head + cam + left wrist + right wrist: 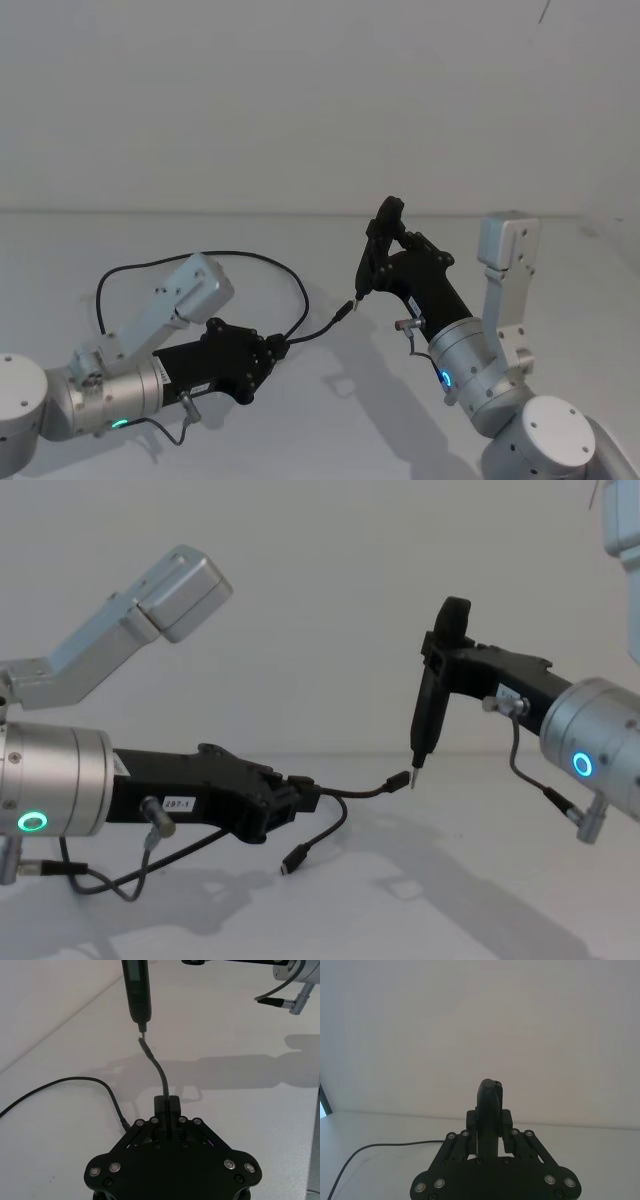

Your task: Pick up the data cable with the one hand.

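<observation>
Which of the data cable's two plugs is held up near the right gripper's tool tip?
The plug on the short stretch sticking out past the left gripper, raised off the table. The other plug hangs low beneath.

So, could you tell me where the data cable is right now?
The left gripper holds the data cable near one plug, that end lifted toward the right gripper's pen-like tool; the rest loops behind the left arm.

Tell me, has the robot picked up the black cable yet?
Mostly yes. The left claw is shut on the data cable near one plug, and that end sticks out above the table. The right claw holds a slim black tool whose tip is at that plug. Left to do: the rest of the cable lies looped on the table.
</observation>
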Motion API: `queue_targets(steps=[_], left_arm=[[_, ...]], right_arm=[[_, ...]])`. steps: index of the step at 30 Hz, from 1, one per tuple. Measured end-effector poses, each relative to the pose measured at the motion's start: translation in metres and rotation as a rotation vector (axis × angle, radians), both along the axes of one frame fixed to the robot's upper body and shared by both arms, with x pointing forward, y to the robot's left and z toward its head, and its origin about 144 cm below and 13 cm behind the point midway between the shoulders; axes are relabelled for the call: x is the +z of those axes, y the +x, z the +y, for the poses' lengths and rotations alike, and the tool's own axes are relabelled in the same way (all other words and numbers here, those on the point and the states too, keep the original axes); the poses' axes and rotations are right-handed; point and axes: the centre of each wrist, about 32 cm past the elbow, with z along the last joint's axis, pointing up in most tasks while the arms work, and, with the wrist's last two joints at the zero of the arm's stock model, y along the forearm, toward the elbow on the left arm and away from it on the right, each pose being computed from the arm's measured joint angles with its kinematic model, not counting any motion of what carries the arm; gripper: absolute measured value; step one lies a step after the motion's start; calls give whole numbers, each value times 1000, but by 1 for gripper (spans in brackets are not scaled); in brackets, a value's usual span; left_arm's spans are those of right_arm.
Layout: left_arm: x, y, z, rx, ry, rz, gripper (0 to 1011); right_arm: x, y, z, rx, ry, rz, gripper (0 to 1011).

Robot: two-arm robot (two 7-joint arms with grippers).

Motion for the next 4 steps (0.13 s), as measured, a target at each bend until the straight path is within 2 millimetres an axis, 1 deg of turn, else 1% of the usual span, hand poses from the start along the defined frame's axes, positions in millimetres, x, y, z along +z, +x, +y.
queue_targets(steps=[4], left_arm=[[0, 0, 0, 0, 0, 0, 40]], right_arm=[[-1, 0, 0, -1, -1, 2, 279]])
